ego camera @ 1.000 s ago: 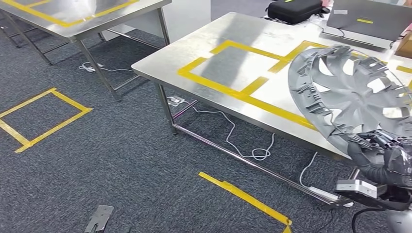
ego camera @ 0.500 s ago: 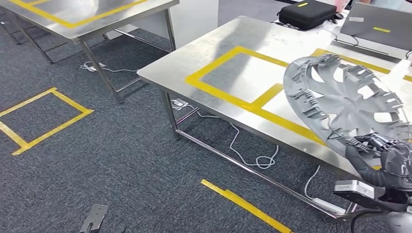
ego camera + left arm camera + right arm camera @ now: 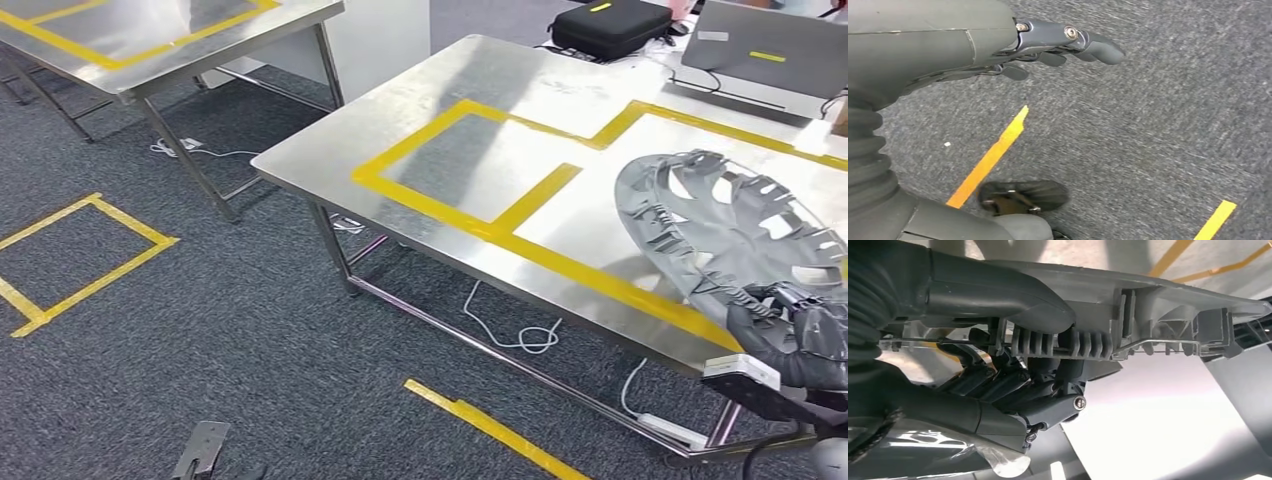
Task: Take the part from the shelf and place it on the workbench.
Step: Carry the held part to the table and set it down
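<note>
Grey carpet (image 3: 1158,125) lies under the left hand (image 3: 998,45), its fingers loosely apart, holding nothing. Over the steel workbench (image 3: 480,110), the right hand (image 3: 790,335) grips the tilted hubcap (image 3: 730,235) by its rim.

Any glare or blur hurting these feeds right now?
Head view: sharp, soft sheen on the steel workbench, grey plastic wheel cover readable. Left wrist view: grey carpet streaked by motion blur. Right wrist view: blown-out white glare to the right of the right hand.
</note>
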`<act>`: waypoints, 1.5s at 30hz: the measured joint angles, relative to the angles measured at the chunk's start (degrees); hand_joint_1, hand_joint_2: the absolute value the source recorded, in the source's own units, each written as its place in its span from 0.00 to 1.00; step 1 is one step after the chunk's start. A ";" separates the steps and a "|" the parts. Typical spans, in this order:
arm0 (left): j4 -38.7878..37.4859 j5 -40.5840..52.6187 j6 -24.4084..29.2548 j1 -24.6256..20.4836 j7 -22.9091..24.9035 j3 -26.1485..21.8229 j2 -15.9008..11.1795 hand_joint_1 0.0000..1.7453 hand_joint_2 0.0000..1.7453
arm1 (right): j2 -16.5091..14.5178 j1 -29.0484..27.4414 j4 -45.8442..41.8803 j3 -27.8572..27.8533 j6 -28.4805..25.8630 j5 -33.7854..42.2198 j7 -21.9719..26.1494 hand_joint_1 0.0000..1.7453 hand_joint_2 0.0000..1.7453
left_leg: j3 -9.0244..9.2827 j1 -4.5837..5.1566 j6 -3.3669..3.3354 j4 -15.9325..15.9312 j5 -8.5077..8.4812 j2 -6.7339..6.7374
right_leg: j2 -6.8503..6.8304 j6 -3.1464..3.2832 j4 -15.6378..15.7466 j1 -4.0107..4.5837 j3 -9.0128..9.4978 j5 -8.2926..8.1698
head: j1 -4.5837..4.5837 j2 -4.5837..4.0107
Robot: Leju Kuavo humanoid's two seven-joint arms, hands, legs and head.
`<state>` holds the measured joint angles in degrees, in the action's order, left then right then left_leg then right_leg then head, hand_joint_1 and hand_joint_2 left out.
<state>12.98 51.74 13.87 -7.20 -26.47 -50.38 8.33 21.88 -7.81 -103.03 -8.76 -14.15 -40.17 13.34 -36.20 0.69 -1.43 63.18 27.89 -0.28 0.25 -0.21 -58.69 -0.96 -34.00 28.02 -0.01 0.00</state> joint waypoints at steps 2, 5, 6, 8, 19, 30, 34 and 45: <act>0.00 0.00 0.00 -0.07 0.00 0.01 -0.10 0.00 1.00 | -0.01 -0.08 1.01 -0.20 0.28 0.36 0.09 1.00 1.00 | 1.05 0.41 -0.56 -3.61 -0.97 -0.01 | 0.02 -0.49 0.09 -0.06 -0.07 0.12 | 0.01 0.00; 0.00 0.00 0.01 -0.06 -0.01 0.00 -0.09 0.00 1.00 | -0.01 -0.16 2.02 -0.45 0.49 0.55 0.26 1.00 1.00 | 1.62 0.33 -0.99 -5.10 -1.48 -0.05 | -0.03 -1.57 0.17 -0.15 -0.27 0.46 | 0.00 0.00; 0.00 0.01 0.02 -0.10 -0.02 0.00 -0.08 0.00 1.00 | -0.01 -0.10 2.27 -0.59 0.78 1.01 0.40 1.00 1.00 | 1.92 0.16 -1.14 -5.60 -1.75 -0.03 | -0.06 -1.79 -0.64 -0.13 -0.66 1.19 | 0.06 0.00; 0.00 0.05 0.01 -0.18 -0.04 0.00 -0.08 0.00 1.00 | -0.02 0.25 2.85 -0.86 1.72 2.33 0.66 1.00 1.00 | 2.33 -0.05 -1.34 -6.23 -2.06 0.01 | -0.12 -2.14 -5.57 -0.20 -2.99 4.11 | 0.22 0.00; 0.00 0.58 -2.14 -0.50 -0.17 0.03 -0.10 0.00 1.00 | -0.09 6.97 16.77 -0.45 5.04 1.92 0.82 1.00 1.00 | 2.04 -0.22 0.33 -4.61 -1.13 -0.14 | 0.09 -2.09 0.27 -0.61 0.25 0.23 | 0.21 0.00; 0.00 -0.36 0.38 -0.41 -0.48 0.34 -0.30 0.00 0.00 | -1.61 8.75 25.33 0.08 3.98 2.29 4.58 0.00 0.00 | -0.23 -0.53 0.52 2.19 1.04 -0.05 | -0.09 -0.66 0.35 -0.34 0.67 0.19 | -0.14 0.00; 0.00 -1.08 1.50 -0.45 -0.15 0.33 -0.41 0.00 0.00 | -2.23 8.57 24.88 0.05 3.95 4.48 5.80 0.00 0.00 | 2.58 -0.17 -0.03 -4.28 -0.29 -0.04 | -0.12 -1.75 0.44 -0.18 0.47 0.10 | -0.06 0.00; 0.00 -2.08 2.77 -0.23 0.17 -0.28 -0.11 0.00 0.00 | -3.05 7.41 16.53 -0.08 5.13 9.97 8.95 0.00 0.00 | 2.90 -0.25 -1.24 -5.05 -0.82 0.09 | -0.28 -3.24 -6.53 -0.41 -2.57 2.47 | 0.18 0.00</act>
<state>12.98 49.66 16.64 -7.43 -26.30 -50.66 8.22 18.82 -0.40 -86.49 -8.84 -9.02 -30.20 22.29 -33.30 0.45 -2.68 58.13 27.07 -0.19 -0.03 -3.46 -65.22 -1.37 -36.58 30.49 0.18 0.00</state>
